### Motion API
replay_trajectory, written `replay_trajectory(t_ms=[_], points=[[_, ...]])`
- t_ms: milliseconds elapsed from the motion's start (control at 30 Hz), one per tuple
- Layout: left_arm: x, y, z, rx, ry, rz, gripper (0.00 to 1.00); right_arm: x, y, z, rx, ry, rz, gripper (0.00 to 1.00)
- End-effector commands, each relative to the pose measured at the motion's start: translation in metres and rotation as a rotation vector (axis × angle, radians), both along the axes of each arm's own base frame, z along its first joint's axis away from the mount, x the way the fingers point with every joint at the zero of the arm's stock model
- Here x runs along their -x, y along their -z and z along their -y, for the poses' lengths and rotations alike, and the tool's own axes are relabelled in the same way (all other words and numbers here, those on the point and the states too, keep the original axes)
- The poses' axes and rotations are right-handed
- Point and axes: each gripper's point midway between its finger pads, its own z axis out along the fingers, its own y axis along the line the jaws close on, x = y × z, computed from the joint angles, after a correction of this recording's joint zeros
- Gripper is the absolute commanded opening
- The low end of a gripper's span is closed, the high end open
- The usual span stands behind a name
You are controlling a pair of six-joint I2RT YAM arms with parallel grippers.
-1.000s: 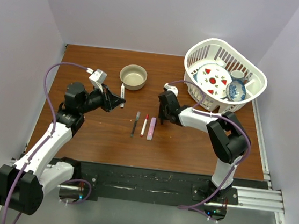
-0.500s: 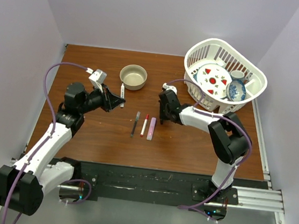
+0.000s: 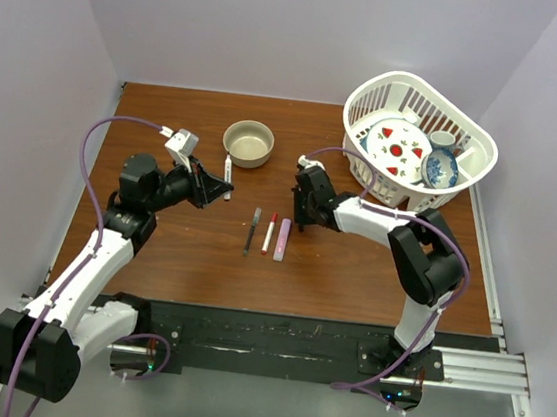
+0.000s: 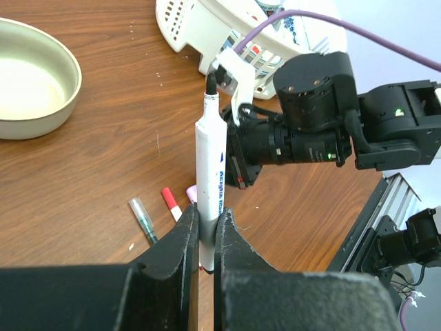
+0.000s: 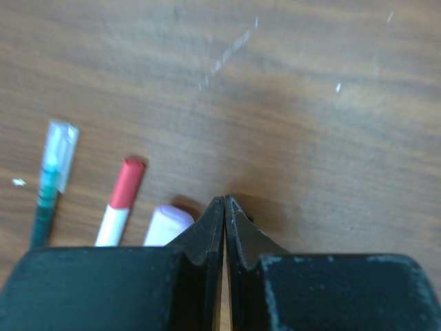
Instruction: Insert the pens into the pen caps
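My left gripper (image 3: 218, 193) (image 4: 207, 231) is shut on a white-bodied pen (image 3: 227, 174) (image 4: 211, 176). It holds the pen off the table with the bare black tip pointing up. My right gripper (image 3: 303, 221) (image 5: 224, 201) is shut just above the table, right of three pens lying side by side. A small dark bit shows beside its tip, and I cannot tell what it is. The three pens are a dark pen with a clear cap (image 3: 252, 230) (image 5: 52, 176), a white pen with a red cap (image 3: 270, 232) (image 5: 124, 186) and a pink marker (image 3: 282, 239) (image 5: 167, 222).
A tan round bowl (image 3: 249, 143) (image 4: 27, 76) stands behind the left gripper. A white basket (image 3: 461, 179) holding dishes stands at the back right, close behind the right arm's elbow.
My right gripper has shifted slightly back and to the left. The left gripper and its pen have barely moved.
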Motion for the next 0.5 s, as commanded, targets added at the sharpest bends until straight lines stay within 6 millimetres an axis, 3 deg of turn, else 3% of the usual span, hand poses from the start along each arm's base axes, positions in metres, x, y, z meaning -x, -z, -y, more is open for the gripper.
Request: replay_trajectory(t_ms=[0,133,467], points=[[-0.003,-0.011,-0.001,0.0,-0.001,0.048,0.0,0.006,-0.016,-0.001,-0.041,-0.006,0.015,0.06],[-0.002,-0.011,-0.001,-0.001,-0.002,0.048,0.0,0.009,-0.008,0.007,-0.011,0.007,0.001,0.06],[-0.003,-0.011,-0.002,-0.003,-0.006,0.045,0.0,0.018,-0.014,0.024,0.03,0.028,0.012,0.06]])
